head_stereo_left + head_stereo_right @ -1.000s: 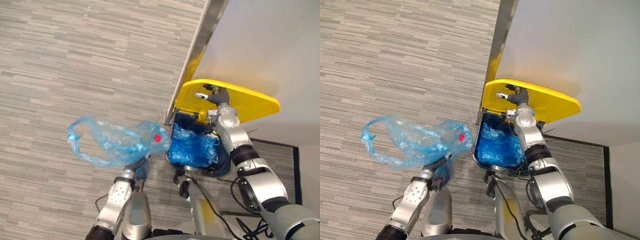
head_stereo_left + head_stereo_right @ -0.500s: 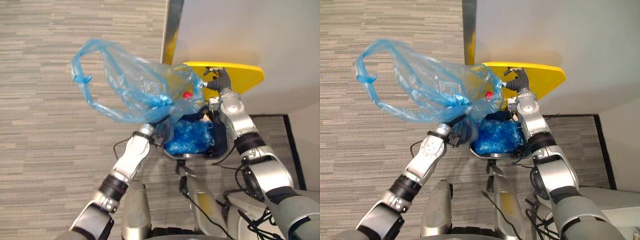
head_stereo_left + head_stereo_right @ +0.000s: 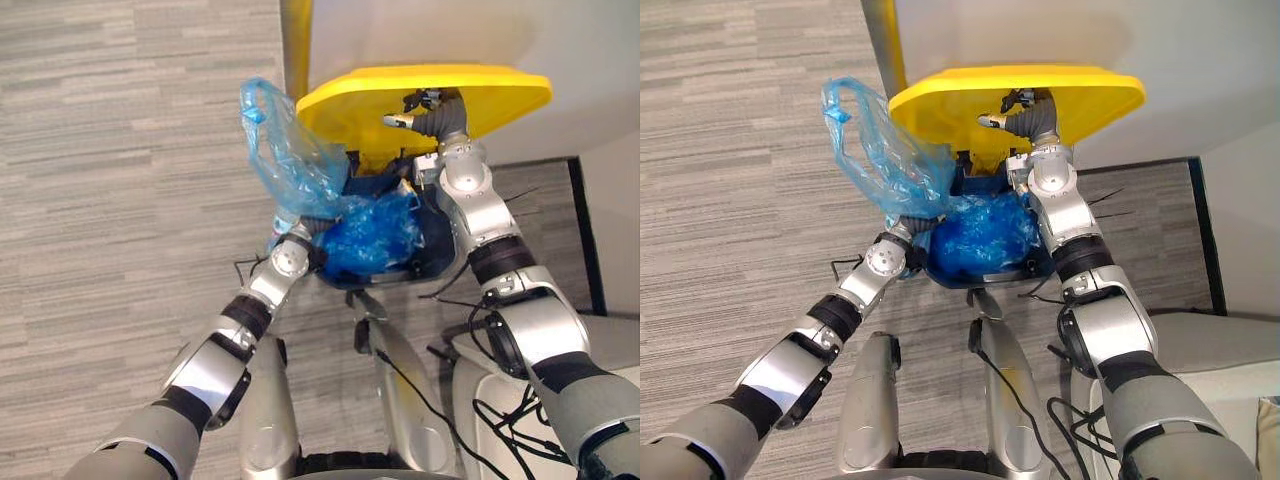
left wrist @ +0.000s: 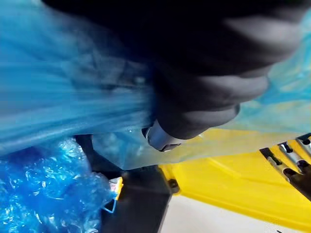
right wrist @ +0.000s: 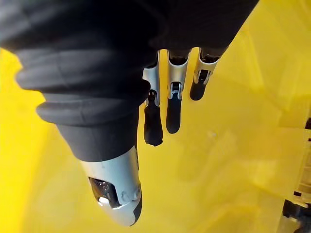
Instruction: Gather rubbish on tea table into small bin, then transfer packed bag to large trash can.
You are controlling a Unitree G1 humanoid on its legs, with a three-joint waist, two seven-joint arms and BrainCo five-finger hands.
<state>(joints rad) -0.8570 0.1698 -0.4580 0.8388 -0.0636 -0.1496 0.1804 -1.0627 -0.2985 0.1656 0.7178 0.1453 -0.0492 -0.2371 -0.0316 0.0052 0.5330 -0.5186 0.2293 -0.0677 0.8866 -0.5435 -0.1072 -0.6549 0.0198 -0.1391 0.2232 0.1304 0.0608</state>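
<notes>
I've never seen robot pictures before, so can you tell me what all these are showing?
This is a walking robot with two silver arms and hands. The two wide pictures come from cameras on its head, looking down. The two close-up pictures come from cameras on its wrists, looking along each hand.

Its left hand grips a see-through blue bag, bunched together where it is held. The bag is at the left edge of a big trash can. Its right hand presses straight fingers against the yellow lid, propping it open. Inside the can sits a crumpled blue liner. To the left is grey striped floor.
</notes>
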